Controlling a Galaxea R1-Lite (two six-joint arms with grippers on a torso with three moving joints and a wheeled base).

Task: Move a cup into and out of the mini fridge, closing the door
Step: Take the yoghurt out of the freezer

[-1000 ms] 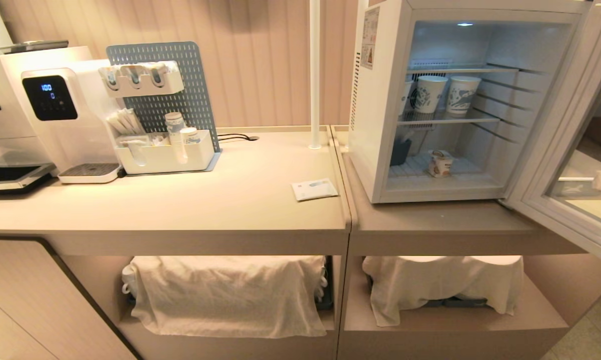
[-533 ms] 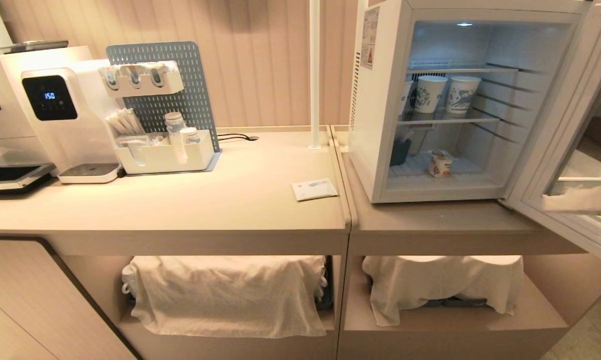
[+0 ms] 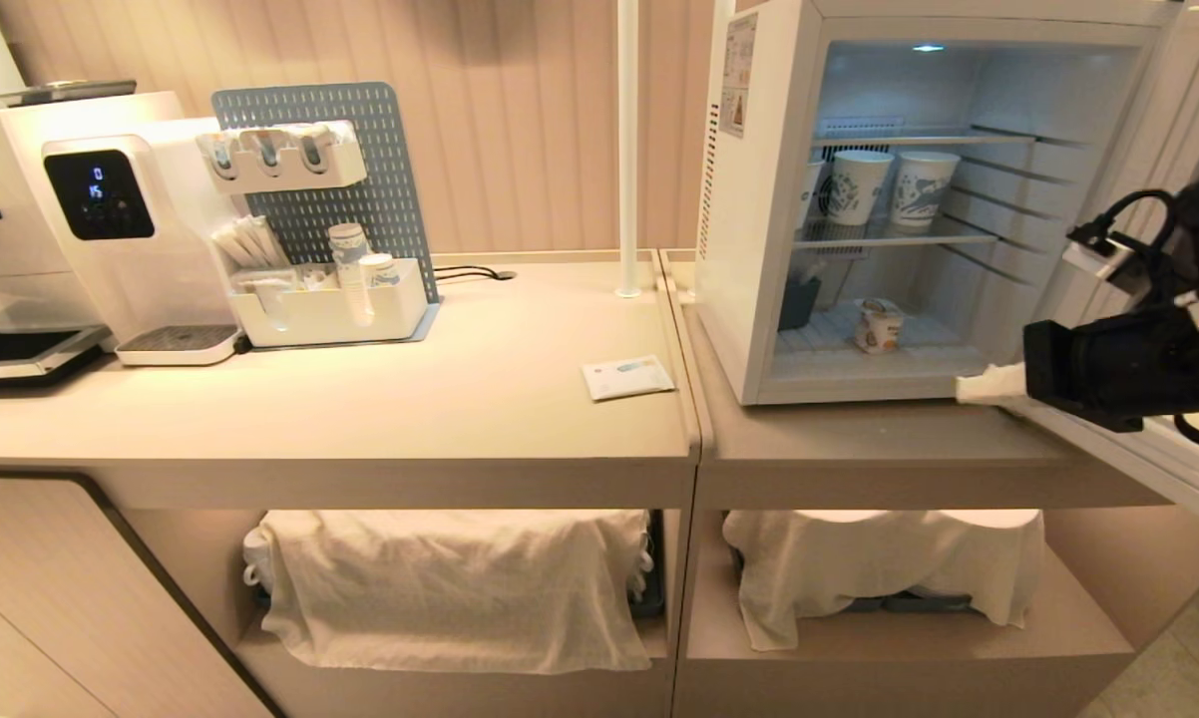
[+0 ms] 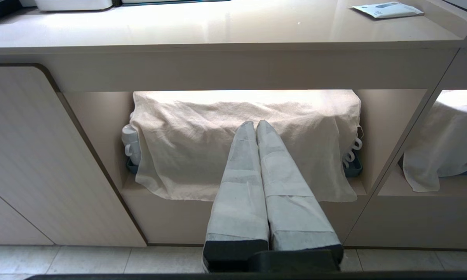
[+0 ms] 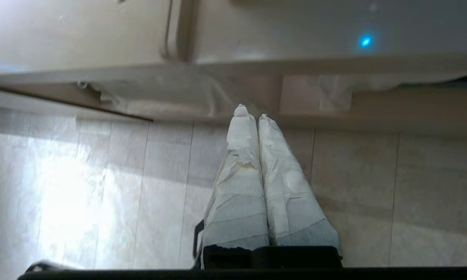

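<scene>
The mini fridge point(image 3: 759, 199) stands open on the right counter. The cup point(image 3: 879, 327), small and white with an orange label, sits on its floor. The door point(image 3: 1186, 95) is swung out to the right, its white inner face showing. My right gripper point(image 3: 967, 389) is shut and empty. It reaches in from the right on a black arm, with its white-wrapped tips at the fridge's lower front right corner, in front of the door. In its wrist view the right gripper point(image 5: 253, 112) points at floor and a counter edge. My left gripper point(image 4: 255, 123) is parked low, shut, before a cloth-draped shelf.
Two tall paper cups point(image 3: 889, 186) stand on the fridge's middle shelf, with a dark holder point(image 3: 799, 302) below them. A white packet point(image 3: 627, 378) lies near the counter seam. A pole point(image 3: 627, 150), an organiser point(image 3: 330, 304) and a water dispenser point(image 3: 111, 229) stand to the left. Cloth-covered trays point(image 3: 455, 583) fill the lower shelves.
My right arm has swung in from the right edge, from in front of the door's glass to the fridge's lower front corner. The cup, the door and the left arm stay still.
</scene>
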